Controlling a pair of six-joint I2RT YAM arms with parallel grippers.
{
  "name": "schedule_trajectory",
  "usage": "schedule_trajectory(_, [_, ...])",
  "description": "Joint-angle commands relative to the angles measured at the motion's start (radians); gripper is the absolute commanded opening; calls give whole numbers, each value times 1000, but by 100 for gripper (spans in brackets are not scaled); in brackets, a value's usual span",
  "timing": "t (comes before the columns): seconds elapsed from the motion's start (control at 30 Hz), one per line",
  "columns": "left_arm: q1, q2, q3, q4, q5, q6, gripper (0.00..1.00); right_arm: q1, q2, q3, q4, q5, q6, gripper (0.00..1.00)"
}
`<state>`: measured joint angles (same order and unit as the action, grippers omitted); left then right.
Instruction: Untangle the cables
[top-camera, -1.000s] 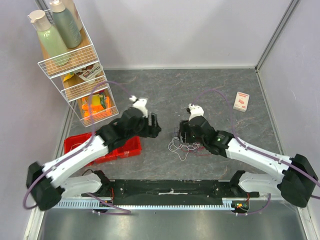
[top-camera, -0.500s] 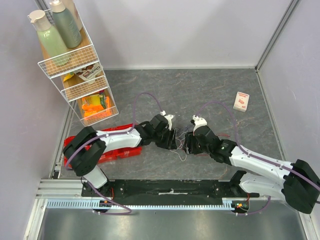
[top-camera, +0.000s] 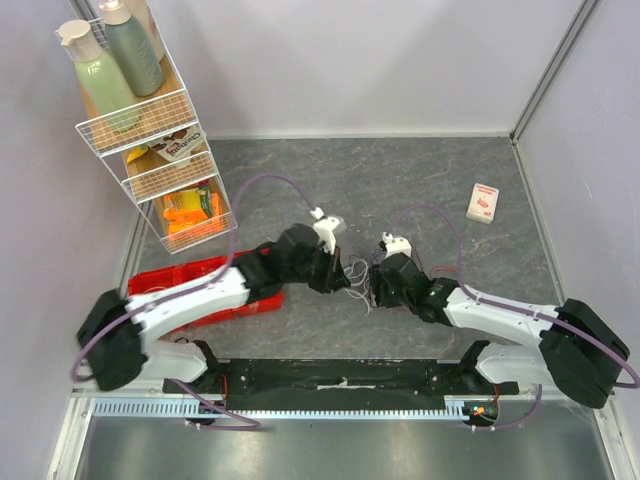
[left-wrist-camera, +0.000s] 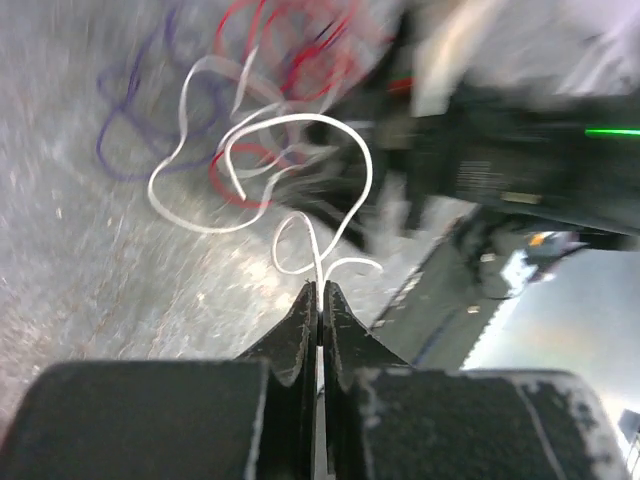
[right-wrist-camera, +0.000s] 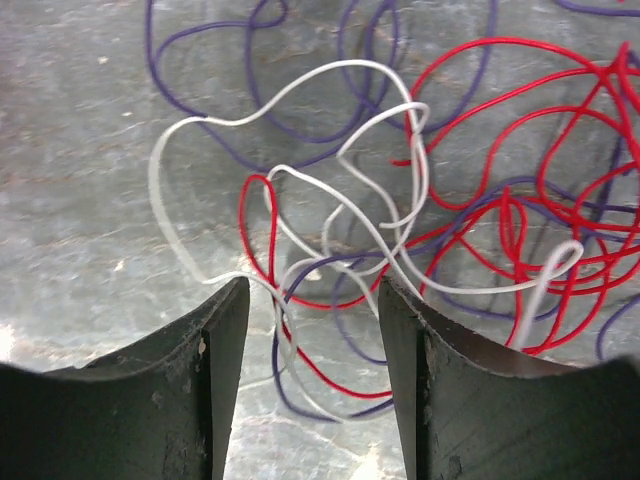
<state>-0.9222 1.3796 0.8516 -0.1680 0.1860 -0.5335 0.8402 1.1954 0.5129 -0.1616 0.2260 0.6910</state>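
Note:
The cables (top-camera: 357, 281) lie in a loose tangle of thin red, dark purple and white wire on the grey table between the two arms. My left gripper (top-camera: 346, 275) is at the tangle's left edge. In the left wrist view it (left-wrist-camera: 320, 288) is shut on a white cable (left-wrist-camera: 362, 175) that loops out from its tips. Red cable (left-wrist-camera: 290, 30) and purple cable (left-wrist-camera: 110, 150) lie blurred beyond. My right gripper (right-wrist-camera: 313, 300) hangs open low over the tangle. White loops (right-wrist-camera: 160, 190), red loops (right-wrist-camera: 560, 110) and purple strands (right-wrist-camera: 200, 110) spread beneath and between its fingers.
A red bin (top-camera: 170, 285) sits under the left arm. A white wire rack (top-camera: 160, 150) with bottles stands at the far left. A small card box (top-camera: 482, 202) lies at the back right. A black rail (top-camera: 340, 375) runs along the near edge.
My left arm swung right to the tangle and its jaws went from open to shut on the white cable. My right gripper sank lower over the tangle.

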Motion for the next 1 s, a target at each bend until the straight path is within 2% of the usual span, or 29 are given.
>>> schedule_trajectory(0.0, [-3, -285, 79, -48, 44, 119, 2, -19, 52, 1, 37, 145, 36, 61])
schedule_trajectory(0.13, [-3, -471, 209, -147, 37, 205, 2, -44, 59, -7, 33, 187, 58, 61])
schedule_trajectory(0.27, [-1, -560, 423, -258, -109, 291, 2, -67, 40, -24, 30, 242, 55, 62])
schedule_trajectory(0.37, [-3, -571, 567, -284, -164, 345, 2, -105, 27, -27, 7, 253, 56, 65])
schedule_trajectory(0.5, [-3, -530, 766, -338, -221, 391, 2, -171, 17, -47, -7, 243, 62, 80])
schedule_trajectory(0.67, [-3, -473, 947, -372, -263, 449, 2, -248, -2, -48, -29, 217, 74, 82])
schedule_trajectory(0.8, [-1, -442, 989, -383, -258, 440, 2, -297, -45, -48, -30, 210, 58, 86])
schedule_trajectory(0.97, [-3, -406, 882, -375, -241, 394, 2, -306, -79, -31, -41, 225, -27, 91])
